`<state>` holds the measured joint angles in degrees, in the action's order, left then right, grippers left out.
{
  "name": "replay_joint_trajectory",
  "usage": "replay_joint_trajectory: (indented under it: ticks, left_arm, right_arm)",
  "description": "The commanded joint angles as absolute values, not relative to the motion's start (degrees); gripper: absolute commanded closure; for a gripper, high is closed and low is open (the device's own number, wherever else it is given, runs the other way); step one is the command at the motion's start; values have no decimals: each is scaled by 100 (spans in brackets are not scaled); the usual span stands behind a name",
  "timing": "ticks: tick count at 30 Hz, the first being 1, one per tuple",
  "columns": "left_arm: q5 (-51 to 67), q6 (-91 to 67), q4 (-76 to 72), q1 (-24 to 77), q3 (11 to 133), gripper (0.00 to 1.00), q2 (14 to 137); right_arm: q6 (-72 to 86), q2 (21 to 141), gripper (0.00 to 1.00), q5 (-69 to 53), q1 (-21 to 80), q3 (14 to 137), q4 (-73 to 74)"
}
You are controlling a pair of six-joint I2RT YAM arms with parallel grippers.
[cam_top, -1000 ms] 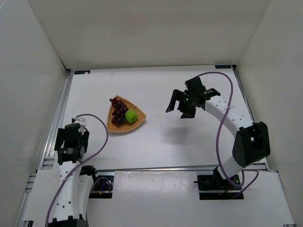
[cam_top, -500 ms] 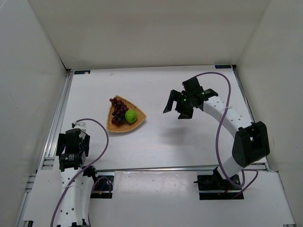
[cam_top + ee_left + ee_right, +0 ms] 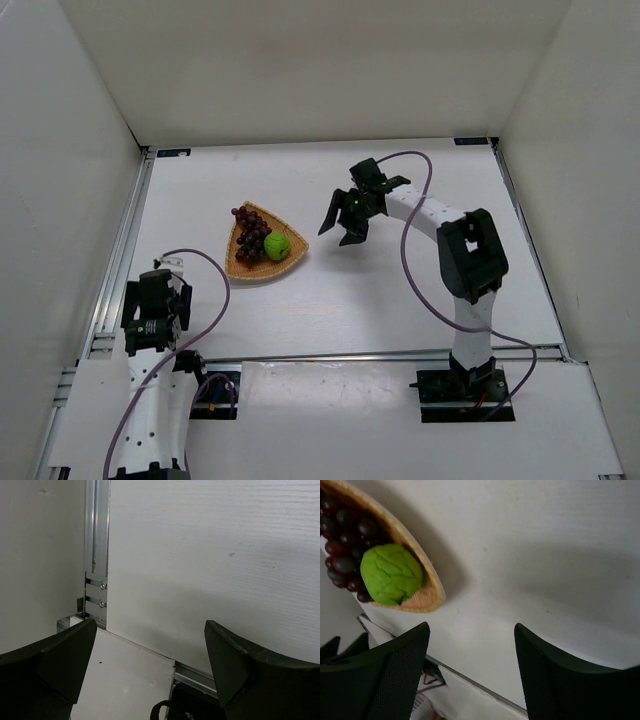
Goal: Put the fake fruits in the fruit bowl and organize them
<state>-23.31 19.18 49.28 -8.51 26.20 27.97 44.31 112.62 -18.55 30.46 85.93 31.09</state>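
**Fruits in the basket [image 3: 238,268], jaws spread.**
You saw the green fruit [image 3: 277,246] touching the grapes [image 3: 250,232] there; the right gripper [image 3: 342,226] hung near it, the left gripper [image 3: 150,665] at the table's [image 3: 400,300] near edge.

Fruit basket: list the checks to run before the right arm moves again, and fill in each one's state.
1. green fruit inside the basket: ok. It lies against the rim nearest the right arm.
2. grapes inside the basket: ok. They touch the green fruit. Cannot tell whether the farthest grapes overhang the rim.
3. right end effector open and empty: ok. Nothing sits between its fingers.
4. right end effector apart from the basket: ok. It hangs beside the basket without touching it.
5. left end effector open, empty and out of the way: ok. It is near its own base.
6. Fruit outside the basket: none seen, ok.
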Motion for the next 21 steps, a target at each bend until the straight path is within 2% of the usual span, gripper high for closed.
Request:
replay_joint_trajectory:
  ticks: [1, 5, 10, 21]
  left_arm:
    - [-2303, 1881, 4878, -888, 2821, 0, 2874]
    - [-2303, 1934, 4878, -940, 2821, 0, 2927]
    - [-2232, 1881, 4878, -993, 2874, 0, 2979]
    - [-1820, 1565, 4878, -993, 3330, 0, 2979]
  right_arm:
    - [4772, 11644, 28, -2329, 3094, 9086, 2813]
    - [4913, 11961, 29, -2452, 3094, 9220, 2812]
    - [4747, 11602, 23, -2092, 3146, 9001, 2812]
    - [4624, 11602, 13, -2092, 3199, 8868, 2812]
